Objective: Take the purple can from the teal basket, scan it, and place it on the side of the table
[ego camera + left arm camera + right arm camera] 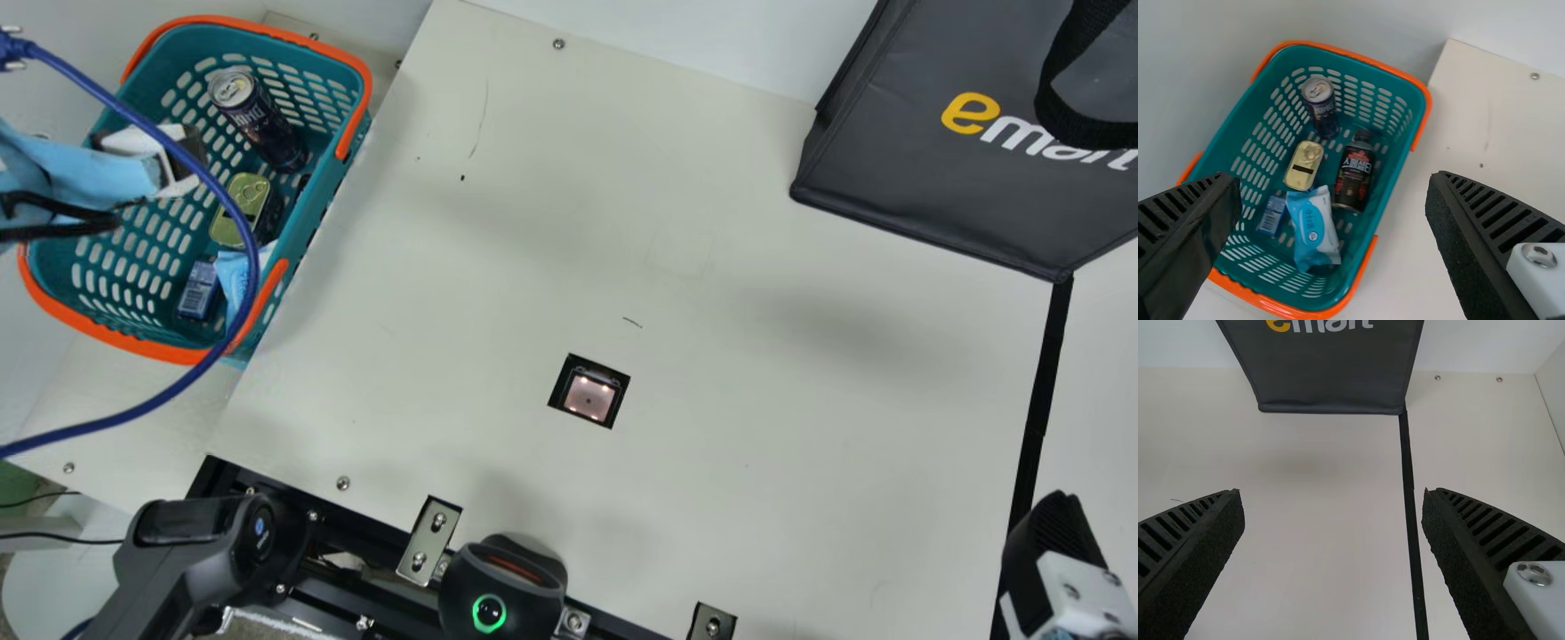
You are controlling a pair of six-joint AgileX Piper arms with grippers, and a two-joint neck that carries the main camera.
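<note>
1 purple can (pixel 260 123), in basket (pixel 329 188), below left pincer (pixel 189 147)

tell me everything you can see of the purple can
The purple can is dark, cylindrical and metallic-looking, with pale lettering and a silver top carrying a pull tab. It stands upright inside the teal basket, near the gold tin. The open left hand isn't touching it; whether it touches the basket's wall, I can't tell.
</note>
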